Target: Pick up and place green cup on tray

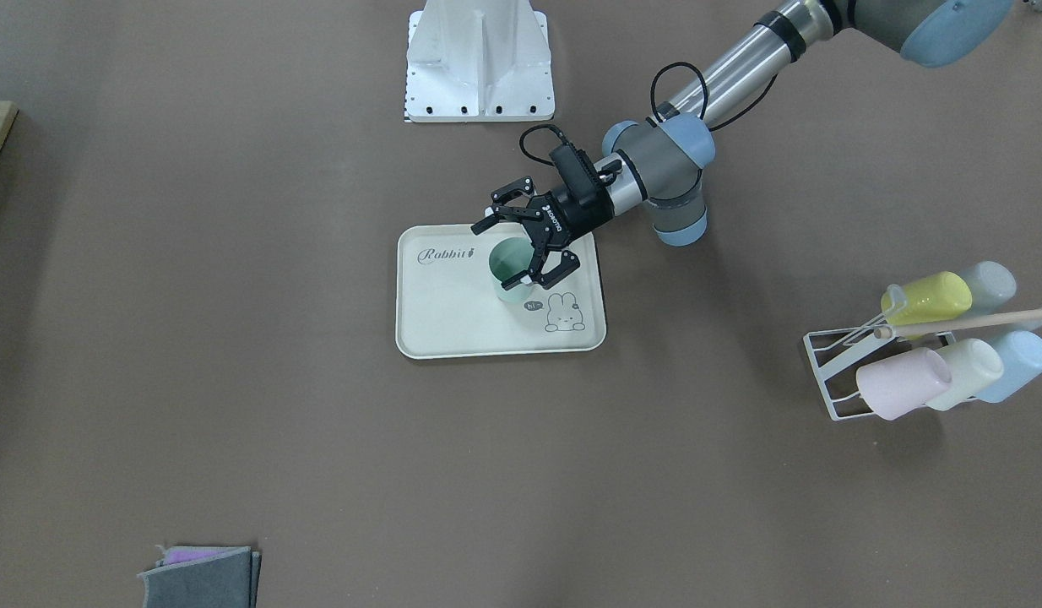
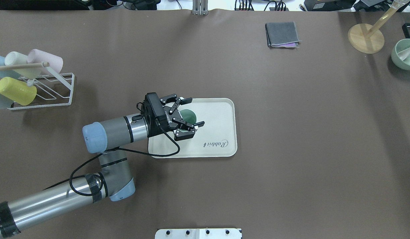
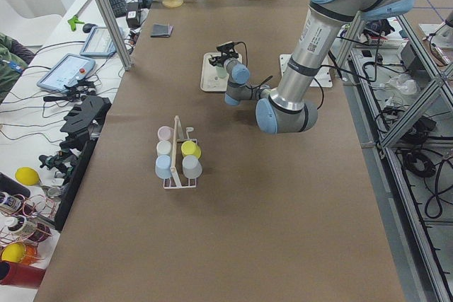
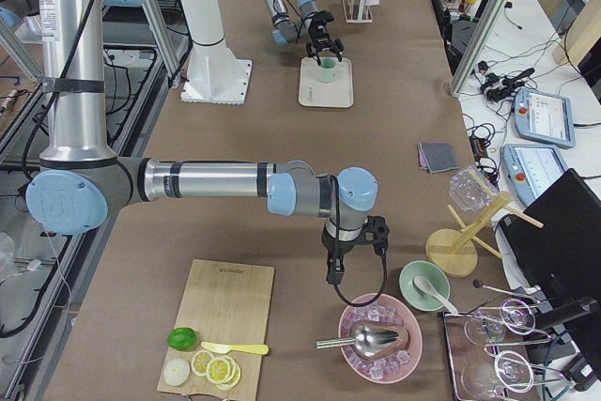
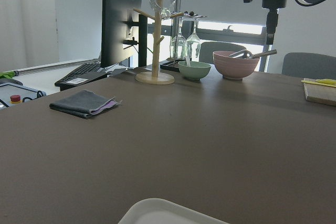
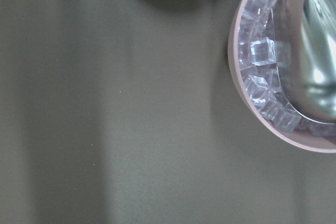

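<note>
The green cup point(image 1: 509, 260) stands upright on the cream "Rabbit" tray point(image 1: 453, 325), near the bunny drawing. It also shows in the overhead view point(image 2: 188, 116) on the tray point(image 2: 220, 113). My left gripper point(image 1: 507, 253) is open, its fingers spread wide on either side of the cup's rim; I cannot tell if they touch it. It also shows from overhead point(image 2: 195, 111). My right gripper point(image 4: 371, 232) shows only in the exterior right view, hanging over the table by a pink bowl; it is open.
A white wire rack point(image 1: 833, 380) with several pastel cups lies to my left point(image 2: 63, 88). Folded cloths point(image 2: 282, 35) lie far across the table. A pink bowl of ice point(image 6: 247, 114), a green bowl point(image 2: 404, 53) and a wooden stand point(image 2: 366, 38) are at my right end.
</note>
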`<state>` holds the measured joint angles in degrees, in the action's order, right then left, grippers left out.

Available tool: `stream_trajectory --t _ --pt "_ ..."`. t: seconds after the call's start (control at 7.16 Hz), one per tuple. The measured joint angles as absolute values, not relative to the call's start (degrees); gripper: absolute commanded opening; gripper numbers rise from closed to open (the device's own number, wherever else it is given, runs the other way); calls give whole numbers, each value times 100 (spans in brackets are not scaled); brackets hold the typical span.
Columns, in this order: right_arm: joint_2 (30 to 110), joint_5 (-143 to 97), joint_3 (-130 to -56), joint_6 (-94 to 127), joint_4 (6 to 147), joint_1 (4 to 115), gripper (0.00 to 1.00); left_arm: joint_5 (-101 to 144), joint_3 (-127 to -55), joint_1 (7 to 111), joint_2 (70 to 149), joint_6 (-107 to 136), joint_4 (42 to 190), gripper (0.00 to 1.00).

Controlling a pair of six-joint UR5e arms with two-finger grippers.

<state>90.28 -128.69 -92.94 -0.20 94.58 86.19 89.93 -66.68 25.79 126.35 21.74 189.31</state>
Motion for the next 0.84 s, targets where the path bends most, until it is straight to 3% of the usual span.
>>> stream_trajectory --t 0.84 --pt "8860 -12954 -9340 -18 9501 8613 100 8525 -8291 3239 12968 1433 12953 99"
